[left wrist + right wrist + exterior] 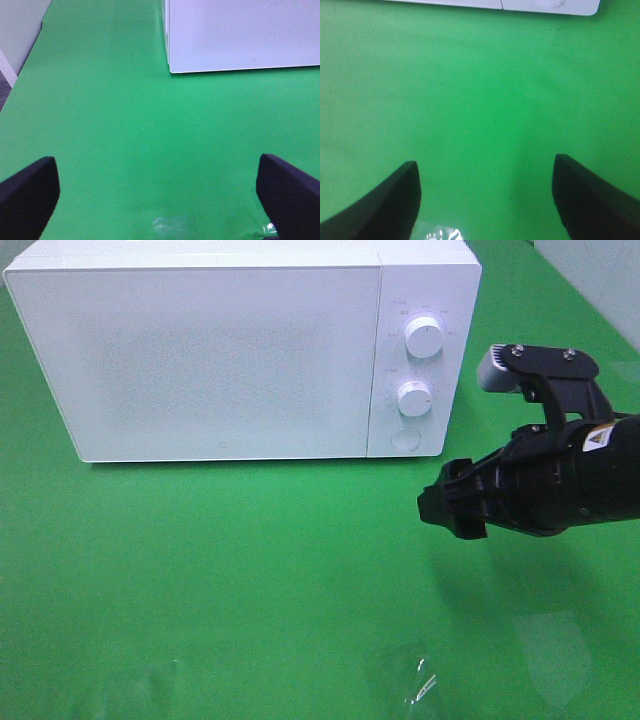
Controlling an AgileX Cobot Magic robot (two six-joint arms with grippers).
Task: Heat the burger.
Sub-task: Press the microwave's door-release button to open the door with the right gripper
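The burger is out of view in all three views. A white microwave (210, 350) stands at the back of the green table with its door shut. My right gripper (452, 508) hovers over the table in front of the microwave's control panel, pointing left. In the right wrist view the right gripper (485, 161) is open with only green cloth between its fingers. My left gripper (156, 159) is open too, over bare cloth, with the microwave's corner (172, 67) ahead of it. The left arm does not show in the exterior high view.
The microwave's panel carries two white knobs (425, 337) (414, 397) and a round button (405, 437). A green cloth (220, 580) covers the table. A shiny glare patch (420, 685) lies near the front edge. A pale wall (20, 30) borders the left side.
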